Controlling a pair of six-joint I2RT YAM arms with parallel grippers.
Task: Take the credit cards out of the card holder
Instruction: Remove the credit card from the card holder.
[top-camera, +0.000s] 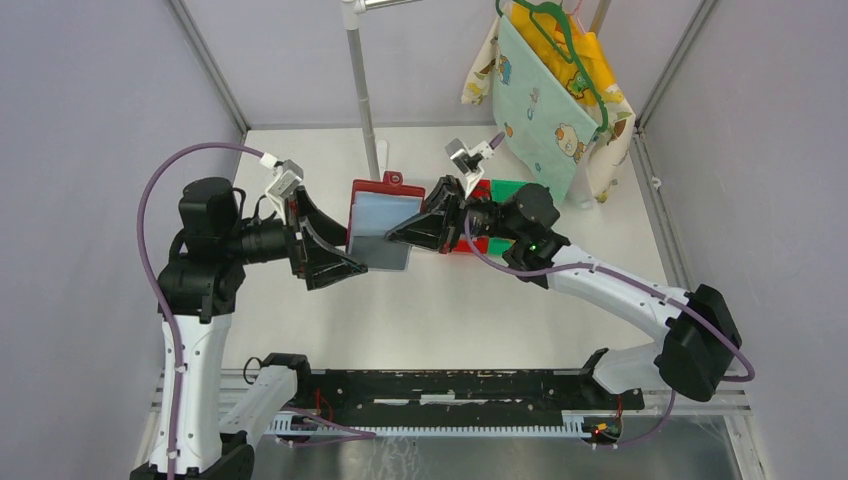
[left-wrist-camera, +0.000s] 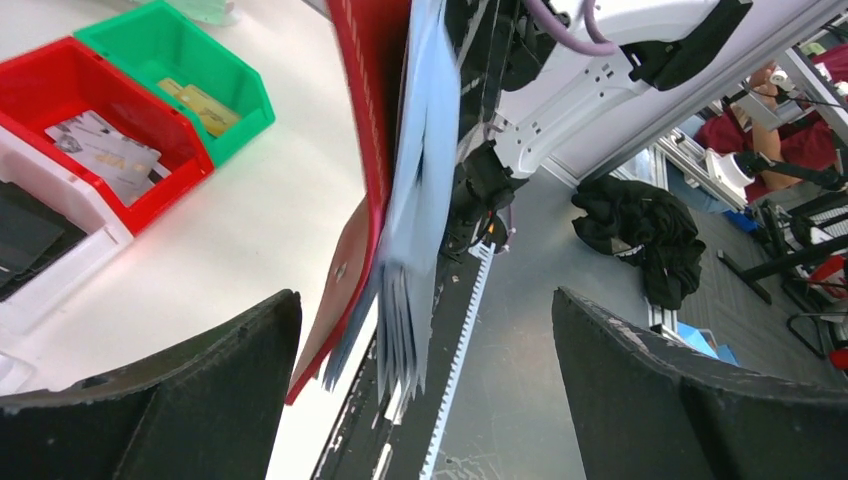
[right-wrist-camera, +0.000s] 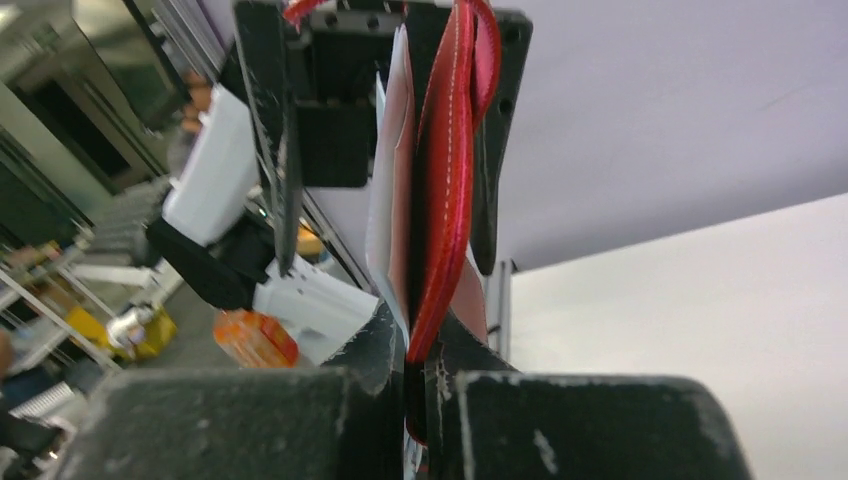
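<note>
Right gripper clamped on the right edge of the red card holder; left gripper wide open astride its sleeves, grasping nothing.

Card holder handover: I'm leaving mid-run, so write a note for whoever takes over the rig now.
Right end effector: shut on the card holder, holding it up, open.
Left end effector: open, straddling its hanging sleeves, gripping nothing.
Done: some credit cards lie in the green bin.
Left: whether any cards remain in the sleeves cannot be seen; check, then pull any out.
</note>
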